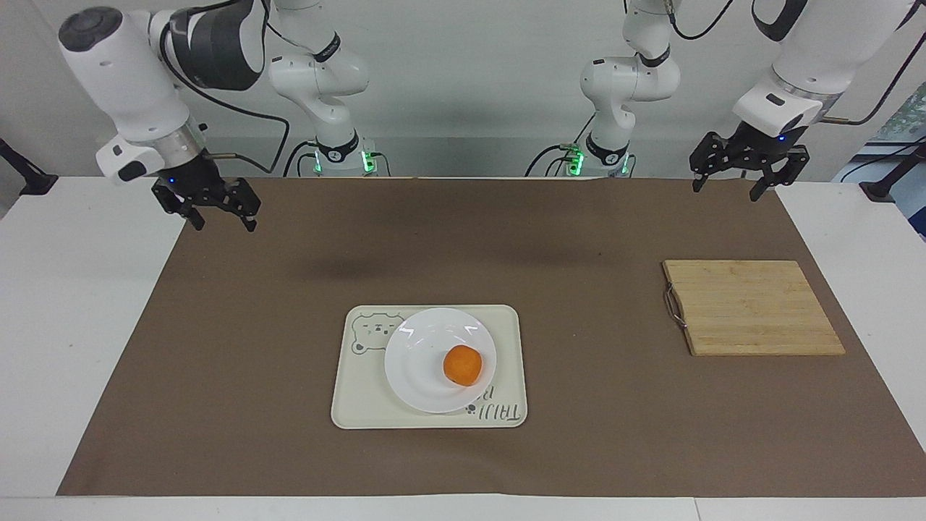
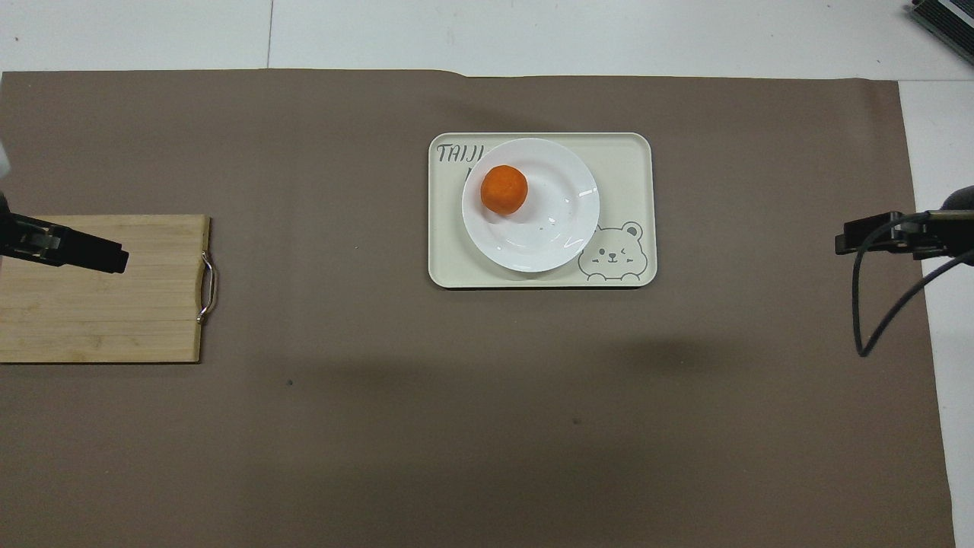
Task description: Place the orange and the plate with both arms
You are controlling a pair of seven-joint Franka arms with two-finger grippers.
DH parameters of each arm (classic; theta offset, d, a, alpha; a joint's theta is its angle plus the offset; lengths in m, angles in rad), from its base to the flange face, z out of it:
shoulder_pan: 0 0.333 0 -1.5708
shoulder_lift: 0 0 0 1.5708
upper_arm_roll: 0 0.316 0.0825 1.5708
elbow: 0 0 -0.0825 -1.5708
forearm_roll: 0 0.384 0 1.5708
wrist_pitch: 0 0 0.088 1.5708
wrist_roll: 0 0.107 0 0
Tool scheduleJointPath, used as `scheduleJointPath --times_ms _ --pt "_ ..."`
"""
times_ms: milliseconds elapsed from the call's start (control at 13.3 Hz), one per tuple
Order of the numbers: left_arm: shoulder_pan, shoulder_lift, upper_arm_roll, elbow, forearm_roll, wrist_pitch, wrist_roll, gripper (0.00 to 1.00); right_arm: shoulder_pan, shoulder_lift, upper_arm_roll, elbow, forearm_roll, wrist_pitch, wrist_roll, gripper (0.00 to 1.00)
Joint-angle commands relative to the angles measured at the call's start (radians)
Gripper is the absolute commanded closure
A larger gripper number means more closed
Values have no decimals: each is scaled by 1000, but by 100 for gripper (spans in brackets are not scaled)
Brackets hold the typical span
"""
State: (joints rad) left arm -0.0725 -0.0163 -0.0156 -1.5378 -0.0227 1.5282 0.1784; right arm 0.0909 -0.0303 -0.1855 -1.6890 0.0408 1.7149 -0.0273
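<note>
The orange (image 1: 462,365) (image 2: 504,189) lies on the white plate (image 1: 416,362) (image 2: 555,236), off-centre toward the left arm's end. The plate rests on a cream tray (image 1: 506,325) (image 2: 631,152) with a bear drawing, in the middle of the brown mat. My right gripper (image 1: 223,221) (image 2: 841,243) hangs open and empty in the air over the mat's edge at the right arm's end, well away from the tray. My left gripper (image 1: 725,191) (image 2: 122,261) hangs open and empty high over the cutting board at the left arm's end and waits.
A wooden cutting board (image 1: 752,307) (image 2: 99,304) with a metal handle lies on the brown mat (image 1: 579,239) toward the left arm's end. White table surface borders the mat on both ends.
</note>
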Motion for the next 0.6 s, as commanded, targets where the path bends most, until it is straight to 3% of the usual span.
scheduleJointPath --times_ms 0,302,528 --pt "-9 -20 5 -22 7 -11 -5 0 3 13 11 98 -38 -81 12 0" --pt "0 -17 6 -15 4 -31 -7 0 16 12 26 242 -70 -265 12 0" --pt "2 -14 8 -8 3 -42 -10 0 38 -34 29 184 -96 -256 -6 0"
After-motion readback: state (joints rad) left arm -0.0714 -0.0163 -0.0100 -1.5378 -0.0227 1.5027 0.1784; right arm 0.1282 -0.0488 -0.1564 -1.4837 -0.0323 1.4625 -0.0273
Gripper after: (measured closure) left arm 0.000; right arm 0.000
